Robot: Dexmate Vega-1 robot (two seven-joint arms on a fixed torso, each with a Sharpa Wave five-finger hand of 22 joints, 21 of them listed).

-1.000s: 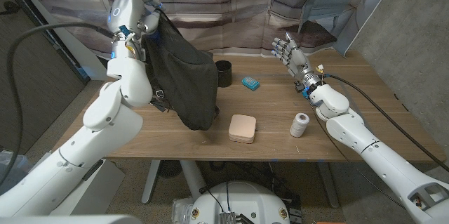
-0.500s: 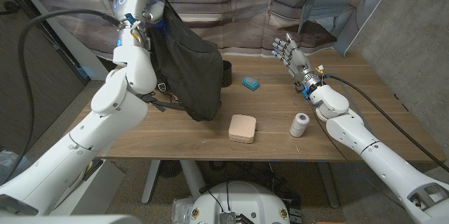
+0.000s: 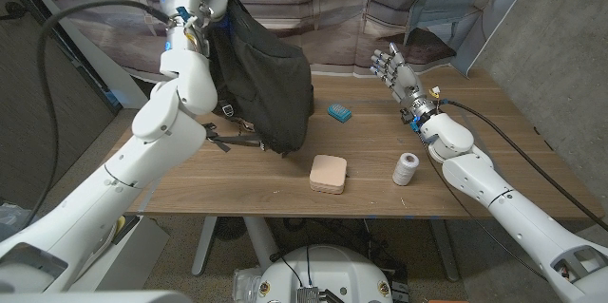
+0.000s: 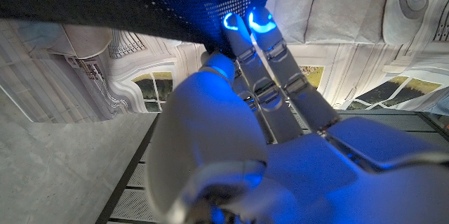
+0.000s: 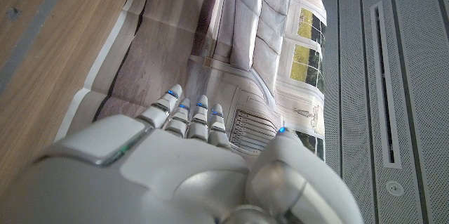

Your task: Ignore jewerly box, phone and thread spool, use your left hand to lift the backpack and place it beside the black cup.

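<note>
The black backpack (image 3: 261, 85) hangs in the air over the table's back left, its top held high by my left hand (image 3: 204, 4). In the left wrist view my left hand (image 4: 238, 76) has its fingers hooked into the dark mesh fabric of the backpack (image 4: 126, 3). The bag's lower end is just above the wood and its straps (image 3: 223, 140) trail on the table. The black cup is hidden behind the bag. My right hand (image 3: 389, 66) stands open above the table's back right, fingers spread and holding nothing, also seen as the right hand (image 5: 189, 154).
A beige jewelry box (image 3: 329, 174) lies near the front middle. A white thread spool (image 3: 407, 168) stands to its right. A blue phone (image 3: 339, 111) lies further back at the middle. The wooden table (image 3: 494, 179) has bare wood at the right.
My left hand has carried the backpack higher and to the right. The bag now covers the black cup, which showed beside it before. The right hand has stayed still.
</note>
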